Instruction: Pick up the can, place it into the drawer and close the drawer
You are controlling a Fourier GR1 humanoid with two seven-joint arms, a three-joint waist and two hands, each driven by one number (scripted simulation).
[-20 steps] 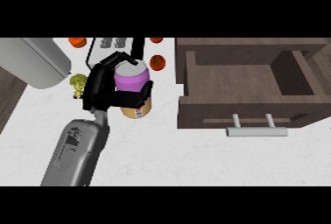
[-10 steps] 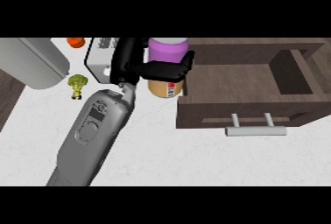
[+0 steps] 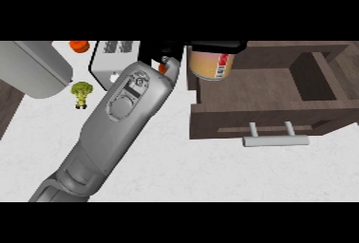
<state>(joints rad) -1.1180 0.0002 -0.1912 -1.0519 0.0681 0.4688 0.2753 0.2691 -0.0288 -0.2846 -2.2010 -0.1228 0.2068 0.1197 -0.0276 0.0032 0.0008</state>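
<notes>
The can point(image 3: 210, 65), tan with a red label, hangs upright over the left part of the open brown drawer point(image 3: 266, 114). My left hand point(image 3: 165, 50) is shut on the can; its black fingers point(image 3: 216, 45) wrap the top and hide the lid. The grey forearm point(image 3: 119, 114) runs up from the lower left. The drawer's inside shows nothing in it, and its grey handle point(image 3: 276, 140) points toward me. My right hand shows nowhere.
A white appliance point(image 3: 111, 53) stands behind the forearm. At the far left is a large grey rounded object point(image 3: 32, 66). A small green broccoli point(image 3: 81, 93) lies on the white counter point(image 3: 210, 175), and an orange item point(image 3: 79, 45) sits at the back.
My left hand has lifted the can off the counter and carried it right, from beside the drawer to over the drawer's left part. The forearm has swung closer to the camera.
</notes>
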